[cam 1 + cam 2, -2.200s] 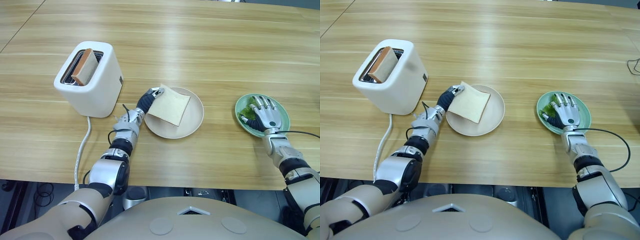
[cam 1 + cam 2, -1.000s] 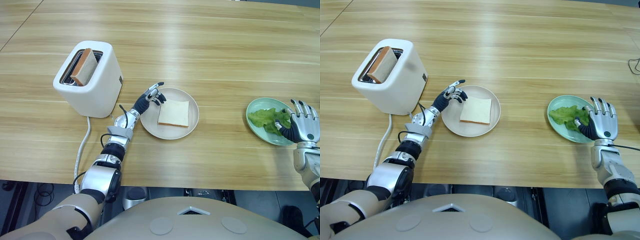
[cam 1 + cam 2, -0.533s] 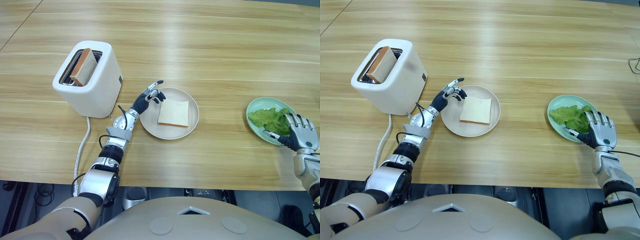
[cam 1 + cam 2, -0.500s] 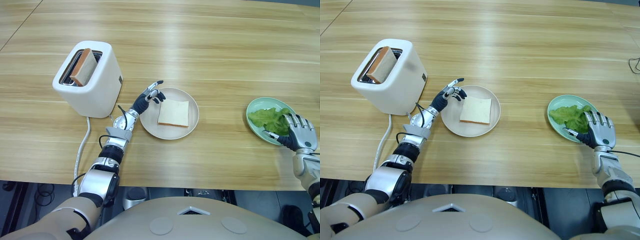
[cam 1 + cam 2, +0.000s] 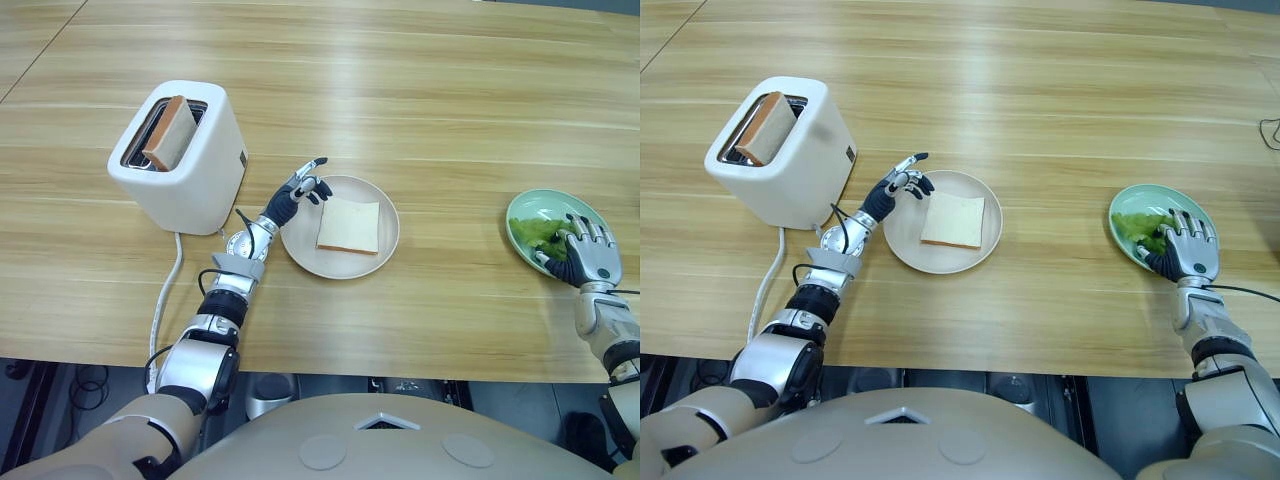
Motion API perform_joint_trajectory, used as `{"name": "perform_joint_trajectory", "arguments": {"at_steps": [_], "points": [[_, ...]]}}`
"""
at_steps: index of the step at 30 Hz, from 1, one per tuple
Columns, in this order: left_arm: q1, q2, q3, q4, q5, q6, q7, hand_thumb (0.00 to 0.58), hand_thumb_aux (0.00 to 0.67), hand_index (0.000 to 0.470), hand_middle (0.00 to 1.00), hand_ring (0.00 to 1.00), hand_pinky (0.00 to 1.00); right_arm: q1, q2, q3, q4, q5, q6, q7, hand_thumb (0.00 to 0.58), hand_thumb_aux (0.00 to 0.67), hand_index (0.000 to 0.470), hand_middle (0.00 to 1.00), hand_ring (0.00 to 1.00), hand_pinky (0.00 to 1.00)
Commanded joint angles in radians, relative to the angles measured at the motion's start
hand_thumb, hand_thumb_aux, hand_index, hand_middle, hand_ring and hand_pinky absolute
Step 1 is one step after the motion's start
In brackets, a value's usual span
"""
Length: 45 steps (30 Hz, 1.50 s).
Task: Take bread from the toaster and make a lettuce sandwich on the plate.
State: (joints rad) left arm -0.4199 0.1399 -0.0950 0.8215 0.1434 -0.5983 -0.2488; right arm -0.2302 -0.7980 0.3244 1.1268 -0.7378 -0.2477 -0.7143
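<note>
Left eye view, log entry. Task state: one bread slice [image 5: 348, 226] lies flat on the beige plate [image 5: 335, 266], centre of the table [image 5: 440, 120]. A second bread slice [image 5: 170, 132] stands upright in the toaster [image 5: 185, 165], far left, its top edge proud of the slot.

My left hand [image 5: 300, 187] sits at the plate's far-left rim, released, fingers loosely spread, holding nothing. My right hand [image 5: 585, 260] rests palm-down on the near side of the green dish [image 5: 530, 203], far right, over the lettuce [image 5: 545, 233]. I cannot tell whether it has hold of a leaf.

Handling, my estimate:
- Lettuce: very light, limp, possibly damp. It will likely drape and cling. I would pinch it at a thick part of a leaf, lift slowly, and watch for the dish sliding.
- Toaster slice: light, fairly stiff, crumbly at the crust. I would take it by the exposed top edge, across its thickness, with gentle pressure so it neither dents nor tears.
- Plated slice: soft; leave it alone.

Counts: bread slices 2; toaster 1; beige plate 1; green dish 1; lettuce 1 heap, leaves not separable by eye; toaster cord [image 5: 165, 290] 1, trailing towards the near edge.
</note>
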Motion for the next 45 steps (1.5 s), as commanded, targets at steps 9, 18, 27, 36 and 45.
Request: {"name": "perform_joint_trajectory", "arguments": {"at_steps": [9, 18, 27, 36, 45], "points": [[0.011, -0.002, -0.004, 0.000, -0.019, 0.002, -0.004, 0.000, 0.000, 0.000, 0.45, 0.45, 0.45, 0.018, -0.001, 0.007, -0.016, 0.009, -0.014, -0.055, 0.580, 0.670, 0.460, 0.00, 0.00, 0.00], [0.044, 0.012, 0.014, -0.092, -0.062, -0.034, -0.028, 0.000, 0.000, 0.000, 0.45, 0.45, 0.45, 0.083, -0.033, -0.054, -0.227, 0.026, -0.017, -0.125, 0.580, 0.670, 0.460, 0.00, 0.00, 0.00], [0.149, 0.077, 0.085, -0.455, -0.244, -0.122, -0.096, 0.000, 0.000, 0.000, 0.15, 0.15, 0.15, 0.192, -0.031, -0.149, -0.614, 0.028, 0.027, -0.052, 0.580, 0.670, 0.460, 0.00, 0.00, 0.00], [0.266, 0.174, 0.188, -0.846, -0.316, -0.071, -0.085, 0.000, 0.000, 0.000, 0.00, 0.00, 0.00, 0.179, 0.033, -0.138, -0.856, -0.046, 0.072, 0.049, 0.580, 0.670, 0.460, 0.00, 0.00, 0.00], [0.230, 0.308, 0.457, -0.753, -0.202, -0.048, 0.074, 0.000, 0.000, 0.000, 0.00, 0.00, 0.00, 0.016, 0.185, -0.026, -0.889, -0.157, 0.058, 0.129, 0.580, 0.670, 0.460, 0.00, 0.00, 0.00]]}}
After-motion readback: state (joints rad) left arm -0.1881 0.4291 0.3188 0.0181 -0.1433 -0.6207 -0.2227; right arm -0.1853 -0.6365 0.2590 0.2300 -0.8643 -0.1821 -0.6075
